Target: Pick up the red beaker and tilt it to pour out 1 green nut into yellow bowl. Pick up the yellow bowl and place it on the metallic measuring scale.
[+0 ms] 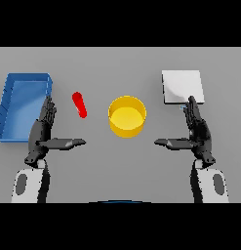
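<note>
Nothing grasped yet. Left hand (pixel 42 131) hovering toward the table's (pixel 120 63) left edge, fingers straight and spread, thumb stuck out toward the middle, holding nothing; right hand (pixel 197 132) mirrored toward the right edge, equally flat and empty. Both apparently parked in a ready pose, palms facing inward, so either can reach in without crossing the other.

Red beaker (pixel 80 104) set left of centre, leaning or lying at a slant, just beyond the left hand's thumb and apart from it; likely meant for that hand, being nearest. No green nut visible from here, presumably inside the beaker or too small to make out. Yellow bowl (pixel 127 116) upright at the middle, mouth open, just beside the beaker on its right, near enough for a short tilt to land the nut inside. Metallic measuring scale (pixel 183 87) toward the far right corner, right hand's fingertips close to its near edge, well placed for the bowl's later transfer. Blue bin (pixel 10 105) along the left edge, beside the left hand, seemingly no part of the job.
</note>
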Controlling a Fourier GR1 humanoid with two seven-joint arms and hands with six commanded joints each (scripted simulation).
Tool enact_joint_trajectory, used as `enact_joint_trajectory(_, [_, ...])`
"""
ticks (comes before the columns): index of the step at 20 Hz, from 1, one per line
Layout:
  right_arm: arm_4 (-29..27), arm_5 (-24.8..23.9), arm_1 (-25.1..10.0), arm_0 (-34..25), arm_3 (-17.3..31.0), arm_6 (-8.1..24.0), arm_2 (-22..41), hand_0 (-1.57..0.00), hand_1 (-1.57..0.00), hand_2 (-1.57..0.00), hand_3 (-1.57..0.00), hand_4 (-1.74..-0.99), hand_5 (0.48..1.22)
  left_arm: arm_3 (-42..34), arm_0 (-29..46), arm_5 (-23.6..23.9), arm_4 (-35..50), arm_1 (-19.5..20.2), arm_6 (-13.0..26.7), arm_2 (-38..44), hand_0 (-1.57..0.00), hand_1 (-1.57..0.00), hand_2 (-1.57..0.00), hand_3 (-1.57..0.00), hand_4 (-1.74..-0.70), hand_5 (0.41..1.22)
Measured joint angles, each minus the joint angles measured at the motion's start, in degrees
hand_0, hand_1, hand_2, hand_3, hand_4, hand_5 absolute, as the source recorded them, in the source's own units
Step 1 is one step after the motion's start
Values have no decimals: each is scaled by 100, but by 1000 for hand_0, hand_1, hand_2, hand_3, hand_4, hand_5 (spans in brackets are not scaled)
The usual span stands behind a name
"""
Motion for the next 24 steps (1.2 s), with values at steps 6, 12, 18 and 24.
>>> enact_joint_trajectory(6, [27,-43,23,-75,9,62,23,1,1,1,1,-1177,572,-287,379,21,-141,-144,-137,-240,1,1,1,1,-1202,677])
enact_joint_trajectory(12, [1080,-148,-390,321,-478,-255,567,1,1,1,1,-1196,584,-970,785,-65,-751,175,14,-716,1,1,1,1,-1191,663])
enact_joint_trajectory(18, [729,61,-345,246,-401,-257,478,1,1,1,1,-1284,618,-994,749,-73,-852,147,319,-827,1,1,1,1,-1183,658])
enact_joint_trajectory(24, [566,247,-504,215,-428,-399,380,1,1,1,1,-1296,621,-18,-66,84,-947,93,369,-599,1,1,1,1,-1213,663])
